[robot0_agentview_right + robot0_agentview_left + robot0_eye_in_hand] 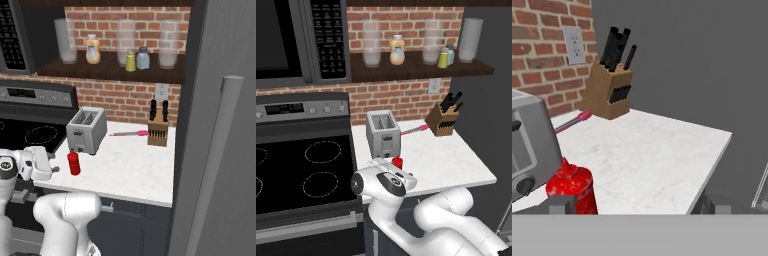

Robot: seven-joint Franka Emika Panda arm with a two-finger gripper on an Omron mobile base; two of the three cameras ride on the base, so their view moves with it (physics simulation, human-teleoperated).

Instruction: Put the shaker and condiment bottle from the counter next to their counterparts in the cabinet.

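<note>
Your cabinet [100, 70] against the brick wall already carries the yellow-green shaker [130, 62] just beside the pale blue shaker [143, 58], with the peach-orange bottle [92, 49] further left. On the counter [130, 170], the toaster [86, 130] stands near the stove with the red condiment bottle [74, 163] just beside it. Your gripper [639, 204] sits near that bottle, fingers spread wide, holding nothing.

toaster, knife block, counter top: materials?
Toaster: looks like brushed metal, with a grey satin sheen. Knife block: wood, judging by its tan matte faces. Counter top: seems marble or a laminate imitating it, white with faint grey veining.
</note>
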